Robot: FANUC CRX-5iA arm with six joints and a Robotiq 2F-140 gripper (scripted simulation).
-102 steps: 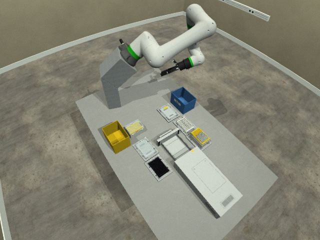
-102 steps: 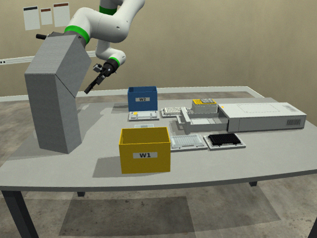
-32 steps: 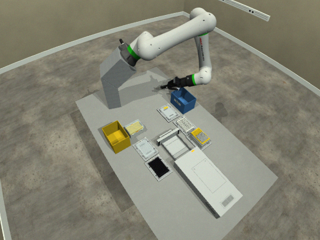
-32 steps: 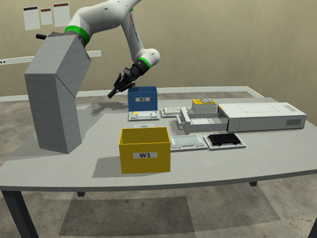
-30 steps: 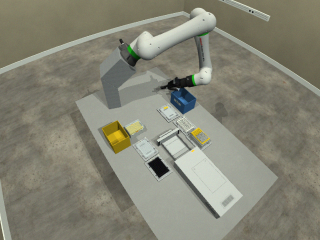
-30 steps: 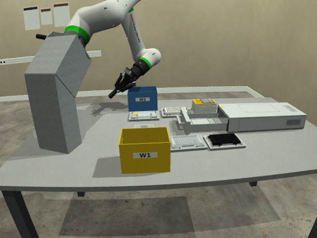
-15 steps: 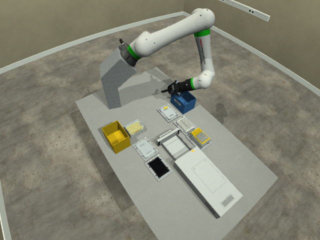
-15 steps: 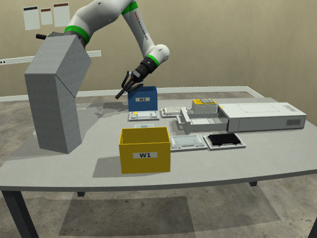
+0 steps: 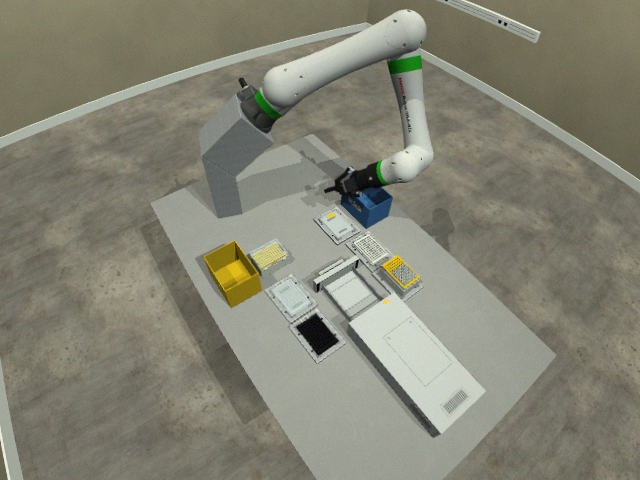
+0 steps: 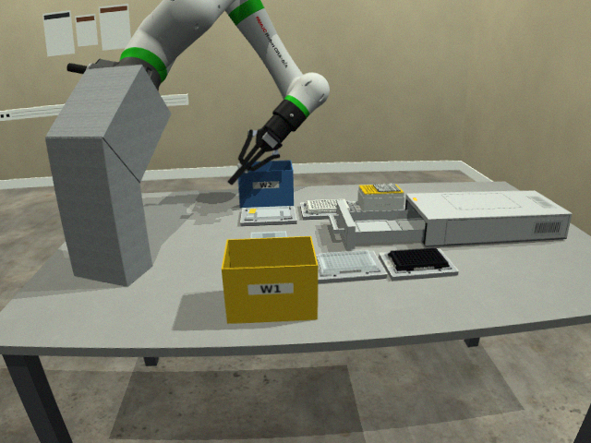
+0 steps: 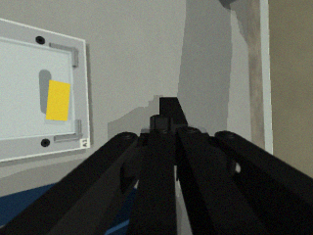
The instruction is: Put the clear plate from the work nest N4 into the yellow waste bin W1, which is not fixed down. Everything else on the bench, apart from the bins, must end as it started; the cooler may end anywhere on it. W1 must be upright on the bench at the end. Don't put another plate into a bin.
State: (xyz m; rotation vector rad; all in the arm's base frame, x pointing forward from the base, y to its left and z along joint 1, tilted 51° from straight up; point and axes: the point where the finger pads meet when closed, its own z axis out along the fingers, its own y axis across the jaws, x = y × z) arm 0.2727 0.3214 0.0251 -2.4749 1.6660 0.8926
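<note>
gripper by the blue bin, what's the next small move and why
Probably open the fingers. The gripper is shut on nothing and hangs at the blue bin W2, while what looks like the clear plate lies in its nest beside blue W2. Shut fingers cannot straddle it.

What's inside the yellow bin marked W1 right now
From the top view, the open yellow waste bin W1 shows only its bare yellow floor and inner walls; no plate lies in it. The corner under its near wall is hidden.

From my console, a blue bin [image 10: 265,189] marked W2 stands at the bench's [image 10: 429,305] far side. A black plate [image 10: 418,258] lies beside a long grey instrument [image 10: 487,217].
</note>
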